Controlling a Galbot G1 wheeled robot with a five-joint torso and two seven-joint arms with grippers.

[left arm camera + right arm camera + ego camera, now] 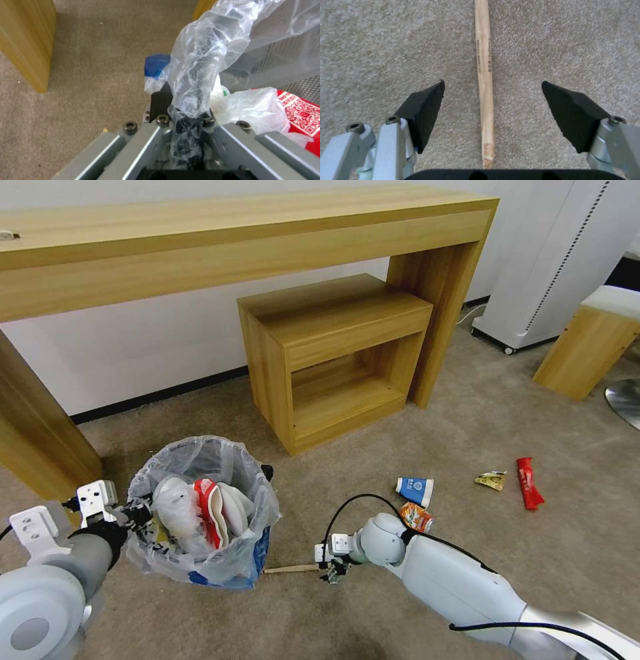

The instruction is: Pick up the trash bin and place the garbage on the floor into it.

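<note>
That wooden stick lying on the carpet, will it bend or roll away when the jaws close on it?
The stick looks like rigid, thin wood, so probably stiff and light. It lies centred between the right gripper's open jaws; the carpet pile likely stops rolling.

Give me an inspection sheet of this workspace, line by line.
Surface: beige carpet floor.
Job's things: trash bin stands lined with a clear bag and holds white and red litter; wooden stick lies beside it; blue-white cup, orange can, yellow wrapper and red wrapper lie on the floor.
Clutter: nothing seen.
Grippers: left tool shut on the bin's bagged rim; right tool open, straddling the stick, pads apart from it.
Cables: black cable loops at the right wrist.
Surroundings: long wooden desk, wooden side cabinet, white unit.
</note>
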